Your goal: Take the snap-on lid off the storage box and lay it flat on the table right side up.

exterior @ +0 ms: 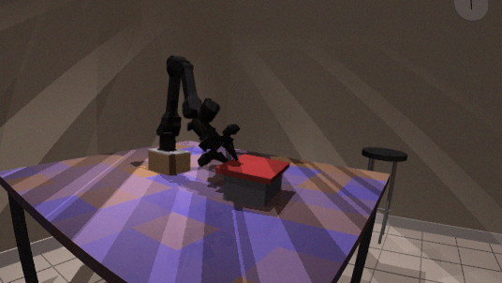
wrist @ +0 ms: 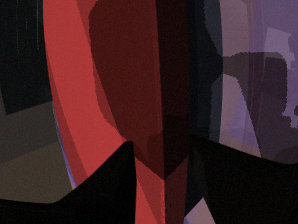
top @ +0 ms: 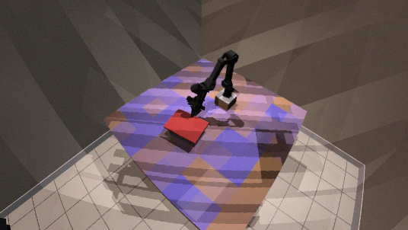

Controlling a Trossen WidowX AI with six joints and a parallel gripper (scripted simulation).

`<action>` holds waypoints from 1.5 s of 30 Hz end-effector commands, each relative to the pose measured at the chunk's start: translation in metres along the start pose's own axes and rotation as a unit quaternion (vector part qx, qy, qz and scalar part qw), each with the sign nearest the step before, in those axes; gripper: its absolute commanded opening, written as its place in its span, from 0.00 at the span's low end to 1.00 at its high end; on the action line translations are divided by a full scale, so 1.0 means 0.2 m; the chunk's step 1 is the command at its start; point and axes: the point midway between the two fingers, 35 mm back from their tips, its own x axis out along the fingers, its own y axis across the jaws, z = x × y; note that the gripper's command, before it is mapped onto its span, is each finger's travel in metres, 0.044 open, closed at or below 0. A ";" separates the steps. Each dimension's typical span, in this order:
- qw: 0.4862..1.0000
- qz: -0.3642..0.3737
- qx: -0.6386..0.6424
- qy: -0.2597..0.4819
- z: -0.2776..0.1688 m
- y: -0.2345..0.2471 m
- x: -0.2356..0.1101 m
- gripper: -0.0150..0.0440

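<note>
The red lid (top: 186,127) (exterior: 255,166) (wrist: 70,75) lies over the top of the dark grey storage box (exterior: 245,188), its rim overhanging the walls. No clear gap between lid and box shows. The box stands on the table. My gripper (top: 193,115) (exterior: 233,161) (wrist: 159,146) is shut on the lid's edge on the side nearest the arm's base, one finger over the red top and the other at the rim's side. The wrist view shows the red rim between both fingers. The lower finger's contact is hidden in the top and exterior views.
The patchwork-patterned table (top: 236,160) (exterior: 178,230) carries the arm's base block (top: 226,100) (exterior: 169,162), a short way behind the box. A round black stool (exterior: 384,154) stands on the floor beyond the table's edge. Striped shadows cross the table.
</note>
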 end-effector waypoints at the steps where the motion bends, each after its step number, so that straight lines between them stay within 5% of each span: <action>1: 1.000 0.002 -0.001 0.000 0.00 0.01 -0.01 0.25; 45: 1.000 0.001 0.000 -0.001 0.00 0.03 -0.01 0.25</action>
